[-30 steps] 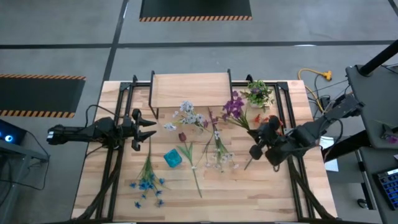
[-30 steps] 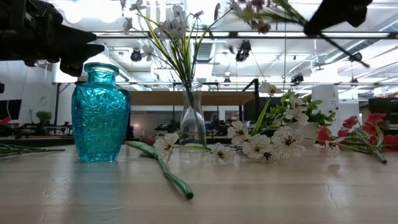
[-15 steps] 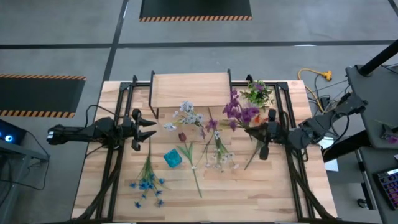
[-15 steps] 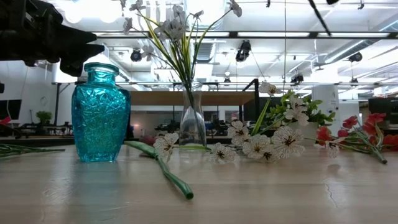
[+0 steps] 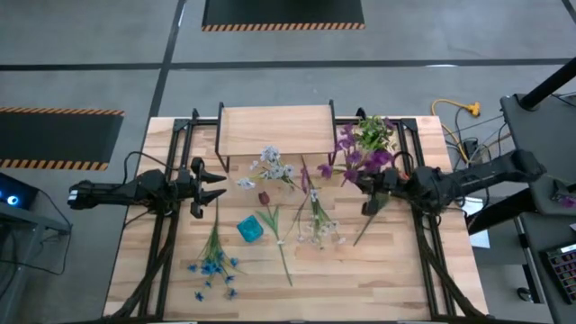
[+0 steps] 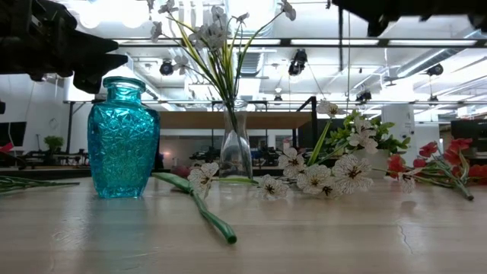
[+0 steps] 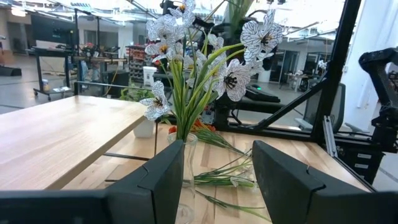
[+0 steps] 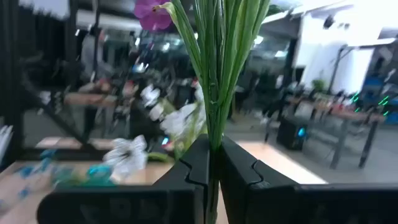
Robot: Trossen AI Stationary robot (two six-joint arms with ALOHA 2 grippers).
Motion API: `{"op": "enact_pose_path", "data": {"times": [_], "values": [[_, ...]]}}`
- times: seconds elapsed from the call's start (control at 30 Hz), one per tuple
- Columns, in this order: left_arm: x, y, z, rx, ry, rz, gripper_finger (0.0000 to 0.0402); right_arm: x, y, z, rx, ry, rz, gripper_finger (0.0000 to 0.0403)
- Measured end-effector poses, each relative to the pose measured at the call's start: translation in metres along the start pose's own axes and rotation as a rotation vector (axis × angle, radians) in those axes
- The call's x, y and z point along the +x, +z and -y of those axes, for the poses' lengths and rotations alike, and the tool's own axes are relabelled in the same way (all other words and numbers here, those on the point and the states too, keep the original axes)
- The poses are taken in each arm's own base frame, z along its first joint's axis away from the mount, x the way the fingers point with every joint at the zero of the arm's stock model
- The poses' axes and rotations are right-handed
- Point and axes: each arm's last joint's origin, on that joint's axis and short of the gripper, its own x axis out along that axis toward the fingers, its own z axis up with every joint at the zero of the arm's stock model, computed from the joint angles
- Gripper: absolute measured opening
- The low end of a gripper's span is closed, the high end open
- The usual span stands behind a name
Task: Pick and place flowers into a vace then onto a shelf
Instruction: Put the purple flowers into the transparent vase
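Right gripper [image 5: 371, 180] is clamped on the stems of a purple flower bunch [image 5: 353, 157], held in the air over the right side of the desk [image 5: 396, 279], blooms toward the shelf [image 5: 274, 130]. Left gripper [image 5: 209, 183] waits part-open and empty at the left.

Clear vase [image 6: 235, 152] with white flowers sits mid-desk in front of the shelf; blue vase [image 5: 250, 229] is nearer the front. More flowers lie loose on the desk.

For the next step, my read: keep the bunch stems-down, line it up over a vase mouth, lower straight, release only once the stems are inside. Watch the white blooms already in the clear vase.
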Motion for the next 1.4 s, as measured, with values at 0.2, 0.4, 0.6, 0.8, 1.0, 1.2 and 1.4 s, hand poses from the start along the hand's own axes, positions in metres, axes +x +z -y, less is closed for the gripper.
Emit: {"op": "enact_pose_path", "data": {"times": [0.2,0.4,0.6,0.8,1.0,1.2,1.4], "values": [[0.000,0.000,0.000,-0.001,0.000,0.005,0.0174,0.008,-0.020,0.006,-0.017,0.004,0.145,0.0013],[0.000,0.000,0.000,-0.001,0.000,0.005,0.0174,0.027,-0.039,0.005,-0.008,-0.003,0.121,0.0013],[0.000,0.001,0.000,-0.001,0.000,0.007,0.0174,0.050,-0.051,-0.002,-0.018,-0.011,0.132,0.0013],[0.000,0.001,0.000,-0.001,0.000,0.007,0.0174,0.067,-0.057,-0.002,-0.022,-0.047,0.217,0.0013],[0.000,0.001,0.000,-0.001,0.000,0.006,0.0174,0.089,-0.068,-0.002,-0.030,-0.067,0.229,0.0013],[0.000,0.000,0.000,0.000,0.000,0.003,0.0174,0.110,-0.068,-0.003,-0.013,-0.078,0.250,0.0013],[0.000,0.000,0.000,0.000,0.000,0.003,0.0174,0.123,-0.072,-0.005,0.004,-0.074,0.252,0.0013]]}}
